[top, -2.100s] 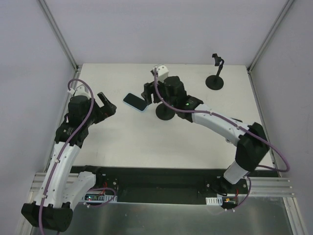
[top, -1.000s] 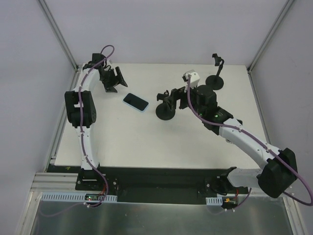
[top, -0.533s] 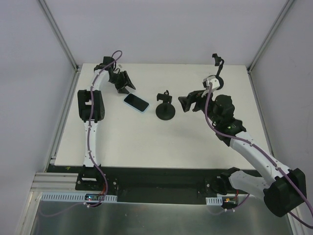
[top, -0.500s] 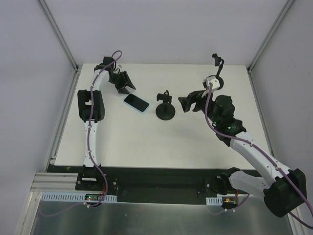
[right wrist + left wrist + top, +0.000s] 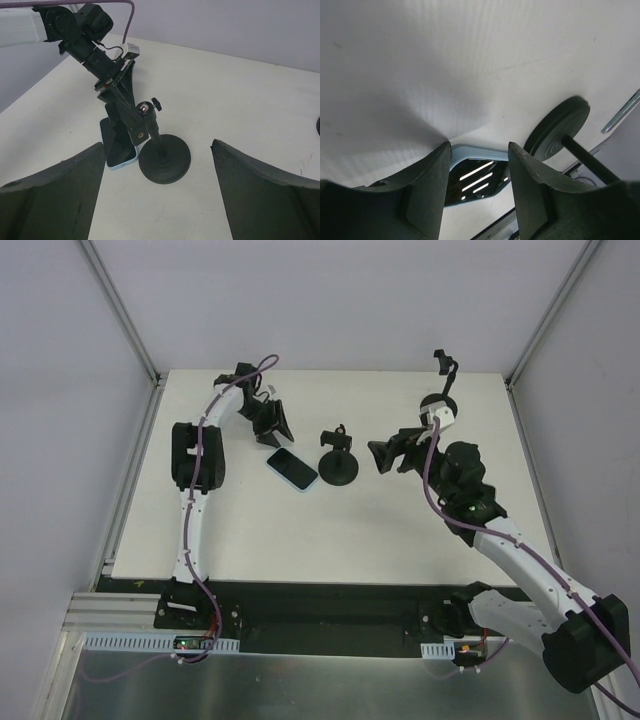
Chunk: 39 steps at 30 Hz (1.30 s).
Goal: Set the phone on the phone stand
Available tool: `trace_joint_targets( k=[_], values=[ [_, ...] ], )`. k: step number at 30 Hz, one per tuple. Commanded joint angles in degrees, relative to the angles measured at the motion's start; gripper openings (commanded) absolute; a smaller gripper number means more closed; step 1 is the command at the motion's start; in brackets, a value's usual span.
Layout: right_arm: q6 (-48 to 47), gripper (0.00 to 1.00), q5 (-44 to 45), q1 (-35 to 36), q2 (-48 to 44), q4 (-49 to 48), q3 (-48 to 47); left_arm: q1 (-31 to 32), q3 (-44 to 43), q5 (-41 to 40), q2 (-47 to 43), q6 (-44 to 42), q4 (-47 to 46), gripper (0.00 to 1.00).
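Pale-blue casing marked the phone (image 5: 292,469) in the top view: it lay flat on the table (image 5: 400,540), just left of the phone stand (image 5: 340,468) and not on it. Your left hand (image 5: 277,423) reached down at the phone's far end. Your right hand (image 5: 388,455) hung wide open and empty just right of the stand. A second stand (image 5: 441,395) stood well apart at the back.

From the left wrist, the phone (image 5: 477,180) filled the gap from one finger (image 5: 427,190) to the other, so I read the hand as partly closed but not gripping, its fingertips only pushing against one end. That was no hold yet: you needed to grip it, then lift slowly and level, since the free end could sag or pivot. The stand's base (image 5: 555,130) sat close on the right, so you had to rise clear of it before swinging over.

From the right wrist, the clamp head (image 5: 141,122) stood upright over its round base, with the phone (image 5: 120,152) flat beside it. The step called for tipping the phone up and settling it into that clamp. The open right hand was well placed to steady the base if it slid.
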State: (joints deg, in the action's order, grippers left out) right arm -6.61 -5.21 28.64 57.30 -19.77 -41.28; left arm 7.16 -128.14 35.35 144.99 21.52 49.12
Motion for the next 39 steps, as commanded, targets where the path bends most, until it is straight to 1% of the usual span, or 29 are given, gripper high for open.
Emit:
trace_joint_targets(
  k=[1, 2, 5, 8, 12, 13, 14, 15, 16, 17, 18, 19, 20, 21, 22, 25, 26, 27, 28, 29, 30, 32, 34, 37, 39],
  values=[
    [-1.30, 0.89, 0.20, -0.34, -2.98, -3.52, 0.76, 2.16, 7.00, -1.86, -9.69, -5.78, 6.34, 0.48],
    [-1.39, 0.89, 0.29, -0.43, -3.33, -3.52, 1.11, 2.42, 10.42, -3.00, -11.20, -6.13, 6.16, 0.49],
    [-1.47, 0.90, 0.47, -0.69, -3.95, -3.43, 1.37, 3.03, 16.05, -2.92, -16.31, -6.66, 5.11, 0.49],
    [-1.39, 0.90, 0.29, -0.96, -4.39, -3.43, 1.55, 4.26, 20.01, -2.31, -19.73, -6.49, 4.49, 0.50],
    [-1.65, 0.90, 0.90, -1.05, -5.00, -3.35, 1.81, 7.34, 24.59, -4.32, -23.07, -6.05, 4.05, 0.51],
    [-1.74, 0.91, 1.17, -1.05, -5.26, -3.26, 1.99, 7.78, 25.82, -4.94, -25.96, -4.83, 3.18, 0.52],
    [-1.91, 0.91, 1.26, -1.13, -5.35, -3.26, 2.08, 8.31, 29.83, -5.29, -27.99, -3.77, -0.74, 0.52],
    [-2.00, 0.91, 1.52, -1.05, -5.70, -3.17, 2.25, 8.40, 32.83, -5.47, -30.53, -2.37, -3.83, 0.59],
    [-2.09, 0.91, 1.78, -1.13, -5.79, -3.17, 2.25, 8.49, 35.99, -6.25, -36.21, 1.47, -6.90, 0.63],
    [-2.09, 0.91, 1.87, -1.22, -5.71, -3.17, 2.34, 8.57, 42.03, -7.57, -38.96, 3.77, -13.03, 0.65],
    [-2.09, 0.91, 2.05, -1.31, -5.71, -3.17, 2.34, 8.66, 44.88, -9.15, -43.86, 8.58, -15.52, 0.66],
    [-2.09, 0.91, 2.05, -1.31, -5.71, -3.17, 2.34, 8.75, 47.43, -11.08, -45.91, 11.06, -18.42, 0.68],
    [-2.00, 0.91, 1.96, -1.22, -5.79, -3.17, 2.34, 8.75, 51.80, -11.70, -47.68, 13.79, -21.06, 0.68],
    [-1.91, 0.91, 1.96, -1.31, -5.62, -3.17, 2.34, 8.84, 53.59, -12.06, -49.87, 18.95, -26.31, 0.67],
    [-1.74, 0.91, 1.79, -1.22, -5.71, -3.26, 2.34, 8.84, 54.82, -12.85, -50.24, 21.35, -28.27, 0.59],
    [-1.65, 0.91, 1.79, -1.22, -6.14, -3.17, 2.52, 8.75, 55.10, -12.42, -47.88, 30.49, -33.91, 0.45],
    [-1.74, 0.91, 1.96, -1.40, -6.58, -3.17, 2.69, 8.84, 54.14, -12.41, -46.65, 32.95, -34.61, 0.31],
    [-1.74, 0.91, 2.22, -1.31, -6.76, -3.17, 2.78, 8.92, 53.44, -12.50, -43.85, 37.15, -35.23, 0.23],
    [-2.00, 0.92, 2.31, -1.40, -7.02, -3.17, 2.87, 9.10, 51.86, -12.50, -42.26, 39.11, -36.19, 0.17],
    [-2.09, 0.92, 2.57, -1.31, -7.46, -3.17, 3.04, 9.19, 50.80, -12.50, -40.59, 40.52, -36.38, 0.15],
    [-2.18, 0.91, 2.84, -1.40, -7.72, -3.17, 3.22, 9.36, 49.75, -12.76, -37.44, 42.62, -36.38, 0.15],
    [-2.26, 0.92, 3.02, -1.57, -7.90, -3.17, 3.40, 10.50, 47.20, -13.90, -34.79, 44.48, -36.38, 0.16],
    [-2.35, 0.92, 3.19, -1.66, -7.99, -3.17, 3.48, 11.47, 44.48, -15.66, -31.36, 44.93, -36.29, 0.20],
    [-2.35, 0.92, 3.19, -1.66, -8.17, -3.70, 3.75, 13.32, 43.41, -16.28, -28.10, 46.51, -36.20, 0.25],
    [-2.44, 0.93, 3.19, -1.66, -8.25, -4.13, 4.18, 14.63, 42.97, -17.42, -26.35, 45.81, -35.24, 0.28]
  ],
)
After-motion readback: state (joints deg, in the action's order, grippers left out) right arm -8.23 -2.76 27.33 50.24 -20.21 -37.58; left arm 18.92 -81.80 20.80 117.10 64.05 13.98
